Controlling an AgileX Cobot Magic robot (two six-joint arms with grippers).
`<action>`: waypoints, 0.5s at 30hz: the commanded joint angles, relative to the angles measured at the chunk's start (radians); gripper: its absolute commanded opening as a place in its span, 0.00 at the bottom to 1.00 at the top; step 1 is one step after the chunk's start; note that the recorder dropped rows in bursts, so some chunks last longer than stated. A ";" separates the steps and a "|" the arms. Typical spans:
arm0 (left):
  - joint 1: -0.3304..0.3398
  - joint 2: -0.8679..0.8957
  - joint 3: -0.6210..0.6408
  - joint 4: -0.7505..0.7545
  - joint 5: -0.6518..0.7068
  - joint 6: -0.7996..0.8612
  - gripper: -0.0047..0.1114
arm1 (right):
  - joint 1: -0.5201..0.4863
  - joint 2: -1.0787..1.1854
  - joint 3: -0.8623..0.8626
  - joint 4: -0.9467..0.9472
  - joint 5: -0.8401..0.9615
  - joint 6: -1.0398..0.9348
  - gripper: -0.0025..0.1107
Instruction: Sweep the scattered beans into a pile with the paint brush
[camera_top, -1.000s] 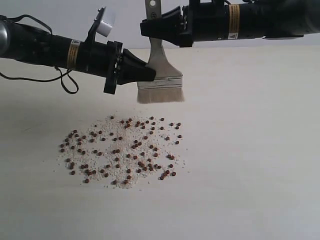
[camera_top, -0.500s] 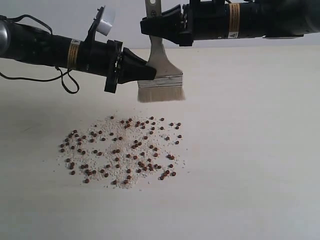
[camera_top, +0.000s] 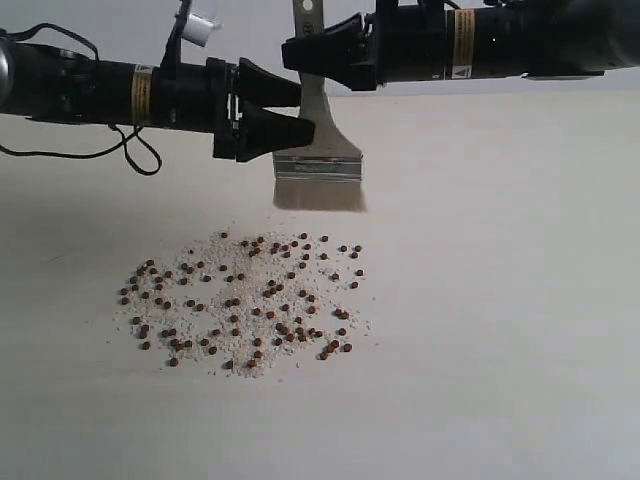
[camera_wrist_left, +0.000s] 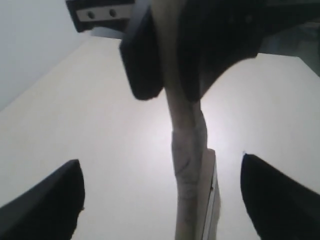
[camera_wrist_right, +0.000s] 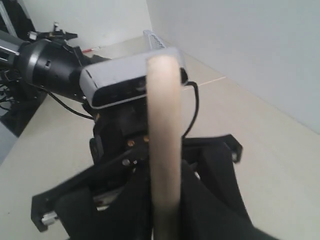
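Observation:
The paint brush (camera_top: 318, 160) hangs upright above the table with its bristles (camera_top: 320, 194) down. My right gripper (camera_top: 318, 55) is shut on its wooden handle (camera_wrist_right: 162, 130). From the left, my left gripper (camera_top: 300, 112) stands open, one finger above the other, at the handle's lower part just over the ferrule. In the left wrist view the brush (camera_wrist_left: 187, 170) stands edge-on between the wide-apart fingers (camera_wrist_left: 50, 200) without touching them. The beans (camera_top: 240, 300) lie scattered with whitish crumbs in a broad patch below the brush. No heaped pile shows.
The pale table (camera_top: 500, 300) stretches right of and in front of the beans. The left arm's wrist camera (camera_wrist_right: 130, 82) sits close behind the handle in the right wrist view. A cable (camera_top: 140, 160) loops under the left arm.
My left gripper has turned and opened, its fingers now spread one above the other beside the brush. The brush has tilted slightly, its bristles now in shadow. The beans have not moved.

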 joint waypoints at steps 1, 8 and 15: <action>0.055 -0.018 -0.004 -0.031 0.005 -0.003 0.73 | 0.002 -0.007 -0.002 -0.010 0.153 0.019 0.02; 0.138 -0.018 -0.004 -0.003 0.005 -0.003 0.53 | 0.002 -0.043 -0.002 -0.010 0.486 0.019 0.02; 0.174 -0.031 -0.002 -0.036 0.005 -0.030 0.04 | 0.002 -0.103 -0.002 -0.010 0.787 0.080 0.02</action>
